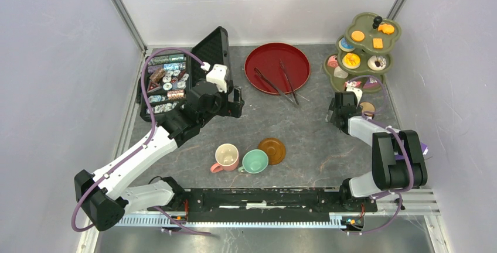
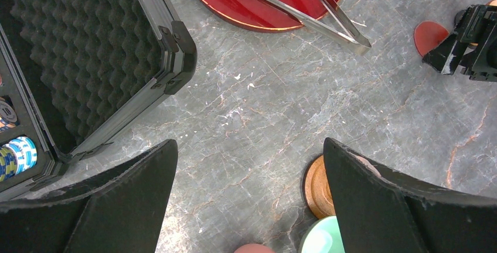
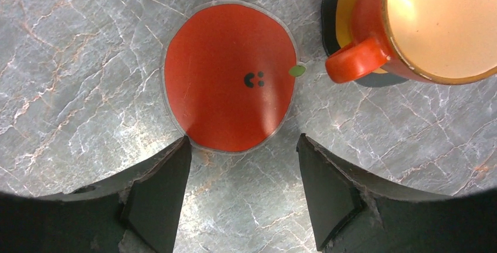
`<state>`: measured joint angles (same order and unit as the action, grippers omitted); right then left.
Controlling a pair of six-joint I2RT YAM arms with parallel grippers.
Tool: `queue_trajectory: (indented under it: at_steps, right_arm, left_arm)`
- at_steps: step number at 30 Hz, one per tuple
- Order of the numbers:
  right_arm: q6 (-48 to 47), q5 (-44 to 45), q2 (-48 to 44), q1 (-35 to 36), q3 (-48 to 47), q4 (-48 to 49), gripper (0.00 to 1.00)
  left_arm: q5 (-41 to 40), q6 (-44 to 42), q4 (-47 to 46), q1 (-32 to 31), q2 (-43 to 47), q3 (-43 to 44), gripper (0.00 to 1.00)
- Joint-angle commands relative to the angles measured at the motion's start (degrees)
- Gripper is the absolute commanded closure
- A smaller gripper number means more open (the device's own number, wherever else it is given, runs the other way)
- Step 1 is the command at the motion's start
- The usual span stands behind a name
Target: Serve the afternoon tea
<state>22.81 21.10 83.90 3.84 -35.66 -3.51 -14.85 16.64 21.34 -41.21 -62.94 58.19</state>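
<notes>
Grey veined stone tabletop (image 1: pixel 310 142), pale walls (image 1: pixel 58 60) all round. Right of the red tray (image 1: pixel 258 60), on a green tiered stand (image 1: pixel 394 30): toy pastries (image 1: pixel 351 60), with orange biscuits (image 1: pixel 378 43) on the top tier. Right of the tray again but nearer the table's near edge, down on the stone: small orange cup (image 3: pixel 433 19) on a dark saucer (image 3: pixel 329 19), and a flat red-orange disc (image 3: pixel 228 77) just beside the cup's handle. Over that disc, the right gripper (image 3: pixel 240 165), fingers (image 3: pixel 158 194) apart and holding nothing, tips at either side of the disc's near edge; touching it or not, cannot tell. On the near side of the tray, well apart from it: pink cup (image 1: pixel 226 157) and mint cup (image 1: pixel 255 161) side by side, brown saucer (image 1: pixel 272 150) just beside the mint one. Left of the tray and slightly nearer: left gripper (image 2: pixel 252 194), fingers (image 2: pixel 129 206) spread wide over bare stone, nothing between them. Farther left of the tray: open black case (image 1: pixel 214 48), foam-lined lid raised, rows of poker chips (image 1: pixel 167 83) inside. In the tray itself: thin metal tongs (image 1: pixel 281 83), joined end past its near rim.
</notes>
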Motion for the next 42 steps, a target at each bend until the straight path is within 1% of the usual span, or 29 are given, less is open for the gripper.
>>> queue_trajectory:
  at_steps: [1,9,16,19,22,26,28,31,34,37,39,42]
  right_arm:
    - [-2.3,3.0,1.4,-0.8,-0.2,-1.4,0.27]
    - [-4.1,6.0,1.1,-0.9,-0.1,-0.3,0.28]
    - [-3.5,5.1,2.2,-2.7,-0.2,-0.4,0.29]
    - [-3.2,4.7,1.2,-2.9,-0.1,-1.3,0.29]
    - [-4.9,1.2,-0.7,-2.8,0.4,-1.5,0.28]
    - [-10.2,-6.2,-5.7,-1.4,1.5,-2.1,0.22]
    - [-13.2,-9.6,-9.9,1.0,2.7,-2.2,0.16]
    - [-17.0,-15.7,-17.0,7.7,3.9,-1.8,0.05]
    - [-18.0,-23.9,-19.9,15.3,3.0,-2.7,0.03]
    - [-16.3,-31.8,-19.7,23.1,2.3,-2.2,0.02]
    - [-13.3,-31.9,-18.0,30.0,1.4,-2.3,0.04]
    - [-5.9,-26.7,-15.0,37.9,0.1,-2.9,0.08]
  left_arm:
    - [-0.1,2.4,-0.3,0.2,1.0,1.1,0.00]
    - [0.0,2.5,-0.3,0.2,1.2,1.1,0.00]
    - [0.2,2.5,-0.4,0.2,1.4,1.0,0.00]
    - [0.1,2.4,-0.3,0.2,1.6,1.0,0.00]
    - [0.2,2.4,-0.3,0.2,1.5,1.0,0.00]
    - [0.2,2.4,-0.4,0.1,1.4,1.1,0.00]
    - [0.1,2.4,-0.3,0.1,1.4,1.1,0.00]
    - [0.1,2.5,-0.4,0.1,1.1,1.2,0.00]
    - [0.1,2.5,-0.3,0.1,0.7,1.3,0.00]
    - [-0.8,2.4,-0.1,0.2,0.6,1.5,0.00]
    - [-1.8,2.4,0.1,0.2,0.8,1.6,0.00]
    - [-2.4,2.3,0.1,0.3,0.9,1.5,0.00]
